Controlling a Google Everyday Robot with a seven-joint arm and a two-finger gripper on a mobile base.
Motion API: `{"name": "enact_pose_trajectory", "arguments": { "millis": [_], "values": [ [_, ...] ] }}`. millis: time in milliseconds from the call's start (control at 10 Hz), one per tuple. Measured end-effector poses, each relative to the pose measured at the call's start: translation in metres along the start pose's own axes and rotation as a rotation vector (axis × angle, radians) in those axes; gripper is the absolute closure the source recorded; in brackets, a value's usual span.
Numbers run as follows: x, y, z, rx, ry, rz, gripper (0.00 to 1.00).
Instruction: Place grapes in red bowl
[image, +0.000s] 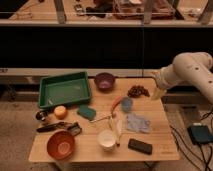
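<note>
The grapes, a dark reddish-purple cluster, lie on the wooden table near its back right edge. The red bowl stands at the front left corner, and nothing shows inside it. My white arm reaches in from the right. My gripper hangs just right of the grapes at the table's right edge, open and holding nothing.
A purple bowl and a green tray stand at the back. In the middle lie an orange, a green sponge, a carrot-like piece, a blue cup and a blue cloth. A white cup and a black phone sit in front.
</note>
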Motion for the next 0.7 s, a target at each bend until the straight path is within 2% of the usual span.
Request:
{"name": "enact_pose_trajectory", "arguments": {
  "millis": [500, 600, 700],
  "values": [
    [-0.001, -0.003, 0.002, -0.002, 0.000, -0.004, 0.20],
    [0.001, -0.003, 0.005, -0.012, 0.009, -0.006, 0.20],
    [0.001, -0.007, 0.018, -0.037, 0.008, -0.004, 0.20]
  ]
}}
